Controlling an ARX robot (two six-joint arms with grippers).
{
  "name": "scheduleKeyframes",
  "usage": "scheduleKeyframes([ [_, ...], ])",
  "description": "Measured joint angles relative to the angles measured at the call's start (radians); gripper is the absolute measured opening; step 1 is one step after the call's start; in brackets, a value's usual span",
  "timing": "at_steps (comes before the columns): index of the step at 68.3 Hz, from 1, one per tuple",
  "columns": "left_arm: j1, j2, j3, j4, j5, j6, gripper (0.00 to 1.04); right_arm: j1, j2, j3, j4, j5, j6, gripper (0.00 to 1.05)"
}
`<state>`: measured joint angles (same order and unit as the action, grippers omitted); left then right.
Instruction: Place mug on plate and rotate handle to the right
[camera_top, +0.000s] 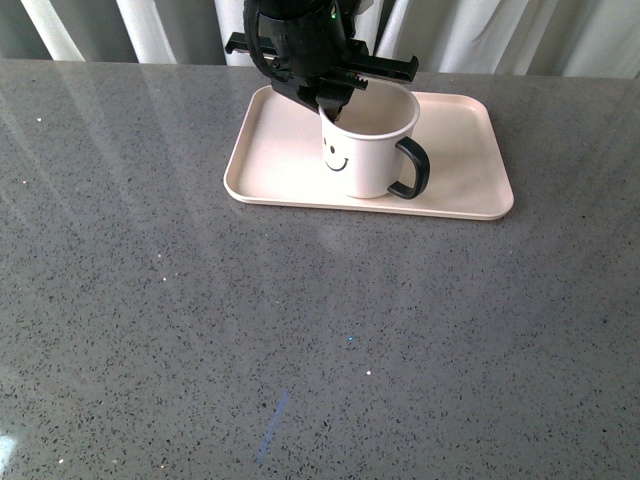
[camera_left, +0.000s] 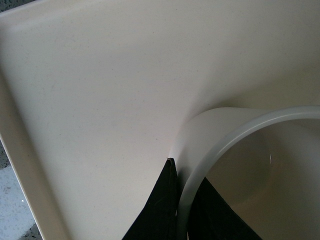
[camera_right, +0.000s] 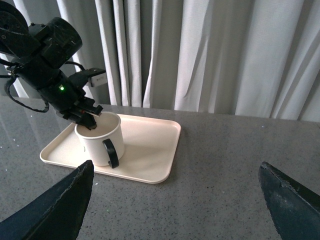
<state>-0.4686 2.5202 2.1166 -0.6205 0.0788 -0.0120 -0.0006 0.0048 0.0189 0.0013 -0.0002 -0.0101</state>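
Speckled grey table (camera_top: 300, 350), glossy white mug (camera_top: 365, 165) on pale pink plate (camera_top: 470, 140).
Left gripper (camera_top: 330, 108) pinches its rim; black handle (camera_top: 415, 170) points right; right gripper (camera_right: 176, 167) gapes wide.

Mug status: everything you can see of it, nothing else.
The mug is white, glossy, ceramic-looking, with a black smiley face on the side facing the camera and a black loop handle pointing right and slightly toward the camera. It stands upright, apparently empty, near the middle of the pale pink plate. The left gripper pinches its rim on the far-left side, one finger inside the wall, one outside.
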Motion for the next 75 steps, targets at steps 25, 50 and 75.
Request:
scheduleKeyframes([
  [25, -0.004, 0.004, 0.007, 0.0, 0.016, 0.008, 0.42, 0.0, 0.0, 0.0, 0.0, 0.0, 0.0, 0.96],
  [50, 0.008, -0.135, -0.113, 0.083, 0.042, 0.049, 0.95, 0.0, 0.0, 0.0, 0.0, 0.0, 0.0, 0.96],
  [75, 0.084, -0.448, -0.462, 0.502, -0.005, 0.008, 0.9, 0.0, 0.0, 0.0, 0.0, 0.0, 0.0, 0.96],
])
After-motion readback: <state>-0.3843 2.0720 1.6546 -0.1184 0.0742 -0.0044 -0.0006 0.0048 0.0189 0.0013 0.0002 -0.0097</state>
